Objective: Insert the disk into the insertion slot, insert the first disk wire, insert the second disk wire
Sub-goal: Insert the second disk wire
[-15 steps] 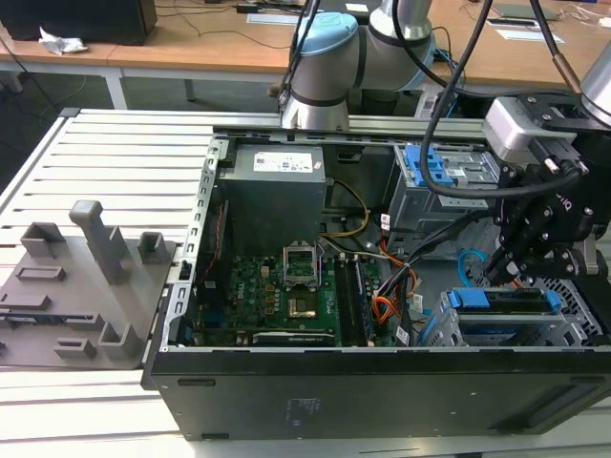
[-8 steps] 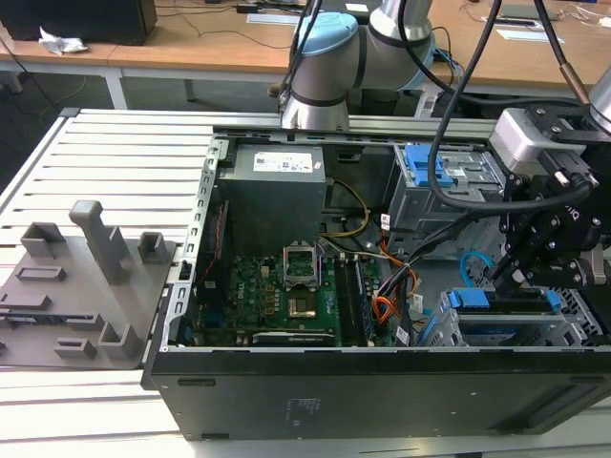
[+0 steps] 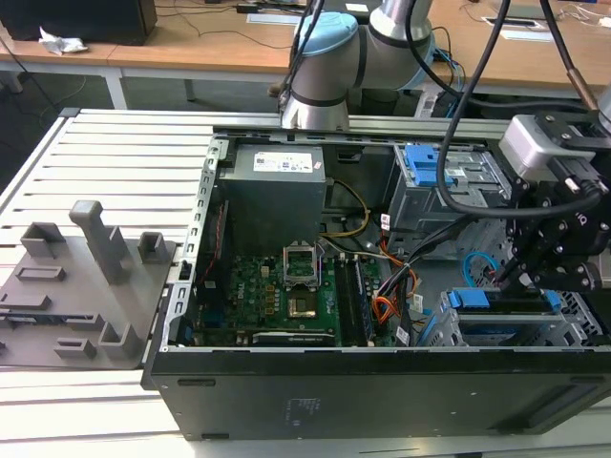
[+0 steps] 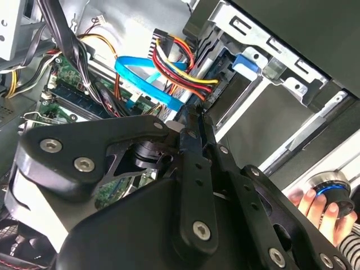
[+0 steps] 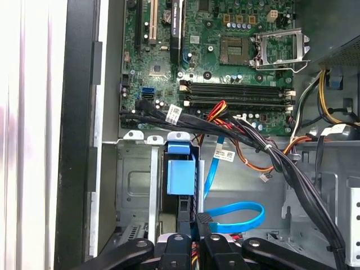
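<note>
One plug is the whole risk at this moment. The jaws are drawn close together and appear to pinch the black end of the second disk wire [image 5: 236, 216], the flat light-blue cable that loops across the case floor in the first wrist view and runs up to the fingertips in the second wrist view. The disk [image 5: 181, 170], in its blue caddy, already sits in the insertion slot [image 5: 135, 180], the grey cage at the exterior view's right, near the front of the open computer case [image 3: 382, 391].

Because the grip is on a small plug, a slight tilt could make it meet the disk's socket crooked, jam there or bend the contacts; I cannot see the socket itself. The cable's stiff loop may also twist the plug out from between the jaws as they press. A bundle of red, yellow and black wires [image 4: 180, 62] lies just beside the fingertips and could snag on them. The black cable bundle [image 5: 270, 152] crossing near the motherboard [image 5: 225, 56] lies clear of the fingertips.
</note>
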`<action>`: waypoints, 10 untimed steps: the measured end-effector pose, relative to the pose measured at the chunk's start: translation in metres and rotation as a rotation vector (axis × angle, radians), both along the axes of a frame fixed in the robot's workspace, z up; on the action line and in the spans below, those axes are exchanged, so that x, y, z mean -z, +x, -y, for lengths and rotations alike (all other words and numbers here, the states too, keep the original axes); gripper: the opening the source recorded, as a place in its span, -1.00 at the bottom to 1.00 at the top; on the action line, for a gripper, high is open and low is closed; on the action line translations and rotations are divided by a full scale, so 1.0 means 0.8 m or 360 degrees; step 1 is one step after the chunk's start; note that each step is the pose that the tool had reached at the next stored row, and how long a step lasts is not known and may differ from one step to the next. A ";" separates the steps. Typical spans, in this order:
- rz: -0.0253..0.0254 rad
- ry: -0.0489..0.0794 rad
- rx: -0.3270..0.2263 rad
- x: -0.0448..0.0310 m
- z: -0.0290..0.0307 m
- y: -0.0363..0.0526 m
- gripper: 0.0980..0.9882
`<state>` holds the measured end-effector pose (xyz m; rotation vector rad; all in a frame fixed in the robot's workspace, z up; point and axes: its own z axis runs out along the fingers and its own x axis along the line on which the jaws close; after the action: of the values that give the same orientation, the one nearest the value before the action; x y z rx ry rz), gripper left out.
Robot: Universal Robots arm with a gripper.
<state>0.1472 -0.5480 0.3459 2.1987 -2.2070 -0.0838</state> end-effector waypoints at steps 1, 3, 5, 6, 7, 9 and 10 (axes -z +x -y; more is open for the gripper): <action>0.00000 0.0001 0.0000 0.0004 0.0001 0.000 -0.86; 0.00000 0.0003 0.0000 0.0014 0.0002 0.001 -0.86; 0.00000 0.0005 0.0000 0.0023 0.0011 0.002 -0.86; 0.00000 0.0006 0.0000 0.0031 0.0017 0.002 -0.86; 0.00000 0.0006 0.0000 0.0037 0.0022 0.002 -0.86; 0.00001 0.0006 0.0000 0.0059 0.0035 0.002 -0.86; -0.00001 0.0005 0.0000 0.0069 0.0037 0.002 -0.86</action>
<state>0.1489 -0.5510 0.3403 2.2004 -2.2084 -0.0877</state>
